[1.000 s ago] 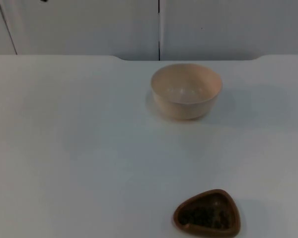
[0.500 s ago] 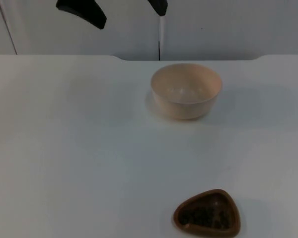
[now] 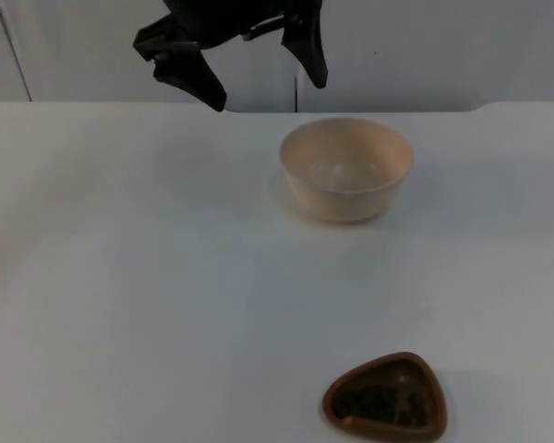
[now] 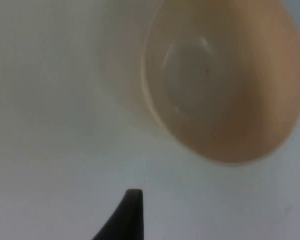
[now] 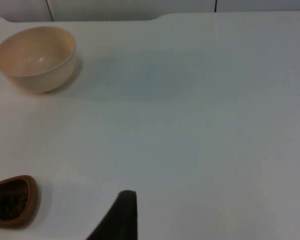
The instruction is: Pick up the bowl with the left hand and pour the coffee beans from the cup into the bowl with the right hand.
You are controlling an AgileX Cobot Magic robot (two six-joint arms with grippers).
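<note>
Beige and round, the bowl [image 3: 346, 169] sits upright on the white worktop [image 3: 148, 305] toward the far side, its mouth facing up and nothing visible inside it. The left claw [image 3: 263, 78] hangs above the far edge of the worktop, just behind and to the left of the bowl, its two black fingers [image 3: 192, 69] spread wide and pointing down; it does not touch the bowl. From the left wrist, the bowl [image 4: 225, 80] lies close beyond the fingertip. Half a second ago only the finger ends showed at the upper edge of the top view; now the left claw has come lower and nearer the bowl, while bowl and cup have not moved. The brown cup [image 3: 385, 399], a rounded triangle filled with dark coffee beans [image 3: 379, 402], stands at the near edge, well apart from the bowl. From the right wrist, where I cannot tell the right claw's state, the bowl [image 5: 35, 59] and the cup [image 5: 11, 201] lie far off.
</note>
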